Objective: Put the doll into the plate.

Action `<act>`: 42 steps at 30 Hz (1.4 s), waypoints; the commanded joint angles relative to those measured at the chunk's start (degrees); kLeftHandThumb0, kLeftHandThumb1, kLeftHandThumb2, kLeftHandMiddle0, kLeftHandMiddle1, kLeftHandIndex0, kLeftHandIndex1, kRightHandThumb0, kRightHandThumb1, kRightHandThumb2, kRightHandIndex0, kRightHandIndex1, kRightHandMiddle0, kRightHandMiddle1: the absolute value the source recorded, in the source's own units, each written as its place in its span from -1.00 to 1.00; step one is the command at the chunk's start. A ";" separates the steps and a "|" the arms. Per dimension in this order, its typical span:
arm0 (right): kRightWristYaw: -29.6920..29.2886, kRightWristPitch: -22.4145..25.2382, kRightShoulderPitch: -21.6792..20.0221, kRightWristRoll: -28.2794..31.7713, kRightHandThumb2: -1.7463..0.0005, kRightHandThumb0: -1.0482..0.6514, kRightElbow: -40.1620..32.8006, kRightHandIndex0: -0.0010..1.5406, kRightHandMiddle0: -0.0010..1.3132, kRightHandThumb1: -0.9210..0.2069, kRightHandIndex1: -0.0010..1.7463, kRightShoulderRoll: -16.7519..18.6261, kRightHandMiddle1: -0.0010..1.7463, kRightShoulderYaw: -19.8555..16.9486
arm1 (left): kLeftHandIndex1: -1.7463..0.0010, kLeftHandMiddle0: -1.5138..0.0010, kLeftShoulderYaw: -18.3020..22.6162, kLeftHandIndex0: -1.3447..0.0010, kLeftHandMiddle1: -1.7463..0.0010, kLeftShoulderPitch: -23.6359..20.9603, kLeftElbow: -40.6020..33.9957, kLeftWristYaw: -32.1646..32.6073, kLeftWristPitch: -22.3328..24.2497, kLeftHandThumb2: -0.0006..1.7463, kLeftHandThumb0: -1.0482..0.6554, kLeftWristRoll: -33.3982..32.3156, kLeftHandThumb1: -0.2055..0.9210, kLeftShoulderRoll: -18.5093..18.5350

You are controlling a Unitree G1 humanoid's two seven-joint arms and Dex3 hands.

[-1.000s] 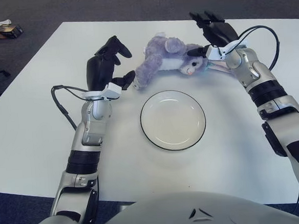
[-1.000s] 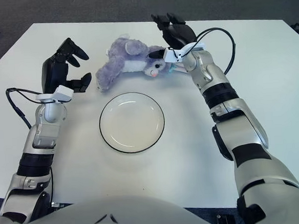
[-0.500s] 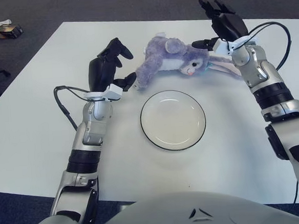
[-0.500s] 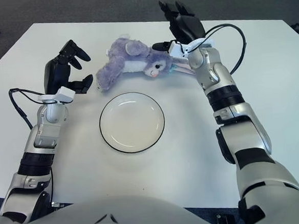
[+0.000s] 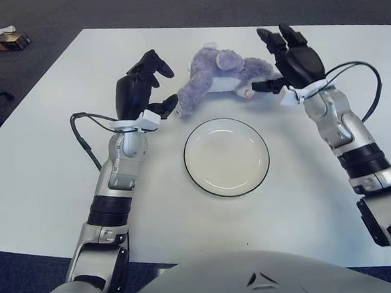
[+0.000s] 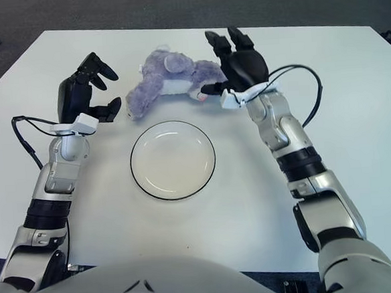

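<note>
A purple plush doll (image 5: pixel 216 76) with a white belly lies on its side on the white table, just beyond the plate (image 5: pixel 226 157). The plate is white with a dark rim and has nothing in it. My right hand (image 5: pixel 285 60) hovers at the doll's head end, fingers spread, thumb close to its face and hiding its ears. My left hand (image 5: pixel 146 86) stands mostly closed at the doll's foot end, thumb tip near its leg. Neither hand grips the doll.
The white table (image 5: pixel 42 164) spreads wide to both sides of the plate. Cables loop from both wrists (image 5: pixel 80 131). A small box (image 5: pixel 8 41) lies on the dark carpet beyond the table's far left corner.
My right hand has swung back towards me, from above the doll's ears to right beside its head. The left hand and the doll have barely moved.
</note>
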 commanded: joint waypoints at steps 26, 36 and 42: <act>-20.07 4.52 5.47 -14.96 0.49 -0.89 5.10 -1.00 -1.00 -0.69 -1.00 4.30 -0.54 6.07 | -1.00 0.02 -0.16 0.36 -1.00 -1.33 1.74 0.60 -0.69 0.69 0.21 0.09 -0.29 0.71; -23.11 4.93 3.75 -15.94 0.40 -0.87 10.65 -1.00 -1.00 -0.59 -1.00 4.73 -0.54 8.11 | -1.00 0.02 -0.25 0.36 -1.00 -1.26 1.74 0.70 -0.55 0.69 0.21 0.34 -0.29 0.61; -23.96 5.07 3.06 -15.57 0.38 -0.86 13.38 -1.00 -1.00 -0.58 -1.00 5.57 -0.58 9.49 | -1.00 0.01 -0.37 0.34 -1.00 -1.11 1.44 0.77 -0.12 0.71 0.21 0.65 -0.31 0.39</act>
